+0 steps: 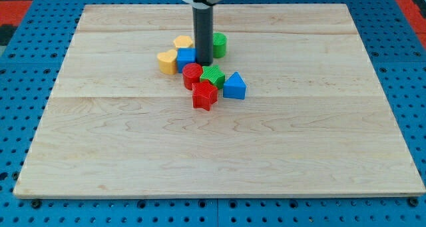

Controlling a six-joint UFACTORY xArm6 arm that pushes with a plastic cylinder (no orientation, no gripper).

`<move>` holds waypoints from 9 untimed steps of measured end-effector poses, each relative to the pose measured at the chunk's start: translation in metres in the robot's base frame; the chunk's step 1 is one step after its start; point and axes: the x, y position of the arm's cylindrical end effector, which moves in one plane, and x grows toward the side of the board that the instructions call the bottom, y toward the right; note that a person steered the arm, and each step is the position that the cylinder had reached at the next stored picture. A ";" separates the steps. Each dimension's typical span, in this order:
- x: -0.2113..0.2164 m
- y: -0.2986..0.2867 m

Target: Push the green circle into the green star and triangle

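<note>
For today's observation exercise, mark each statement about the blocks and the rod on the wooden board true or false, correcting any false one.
1. The rod's tip stands just left of the green circle block. True.
2. The blue triangle block lies to the view's left of the green star block. False: it lies to its right.
3. The red star block is the block nearest the view's bottom. True.
4. The yellow heart block sits alone at the wooden board's right edge. False: it is leftmost in the cluster.
</note>
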 end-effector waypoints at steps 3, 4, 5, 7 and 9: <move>-0.045 -0.027; -0.087 0.009; -0.087 0.014; -0.069 0.023; -0.025 0.023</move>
